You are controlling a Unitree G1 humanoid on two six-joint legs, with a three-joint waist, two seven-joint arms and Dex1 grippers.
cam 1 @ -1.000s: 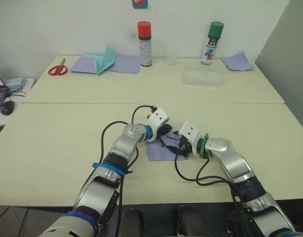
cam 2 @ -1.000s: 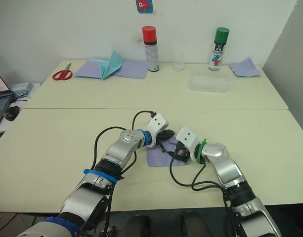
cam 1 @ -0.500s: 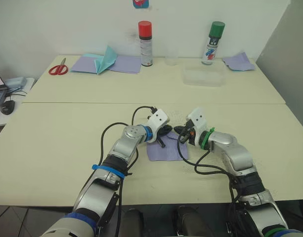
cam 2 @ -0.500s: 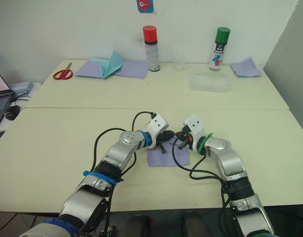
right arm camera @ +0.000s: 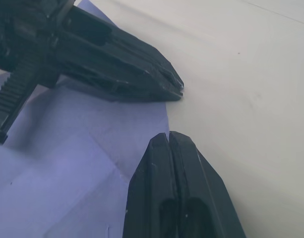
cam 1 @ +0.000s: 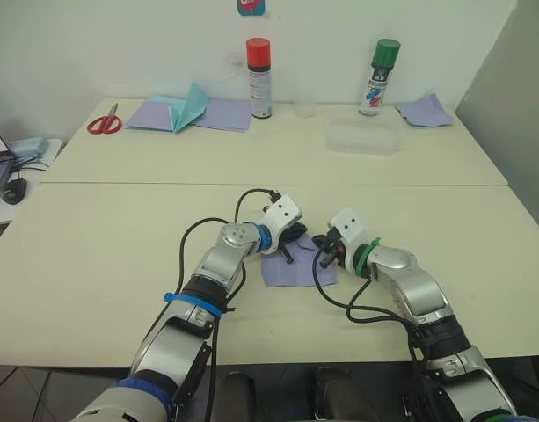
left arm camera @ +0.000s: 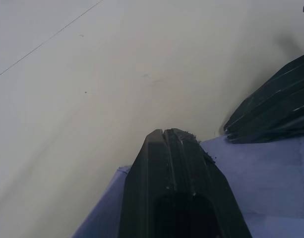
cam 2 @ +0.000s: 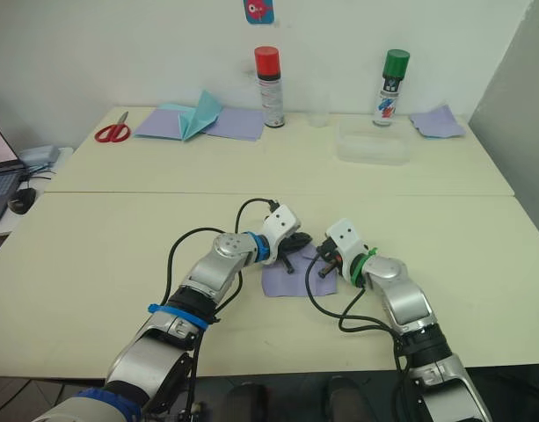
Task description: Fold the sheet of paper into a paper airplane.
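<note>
Pincers, left point(cam 1: 293, 239) and right point(cam 1: 323, 252), both clenched on nothing, rest tips-down on the sheet of paper point(cam 1: 291, 272) lying between them.

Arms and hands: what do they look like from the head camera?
Both arms are silver metal with white wrist blocks and looping black cables. The left hand has black fingers and a blue wrist ring, with blue tape on its forearm; the right hand has a green ring.

Open table point(cam 1: 111, 255) — cans point(cam 1: 258, 77) far back
</note>
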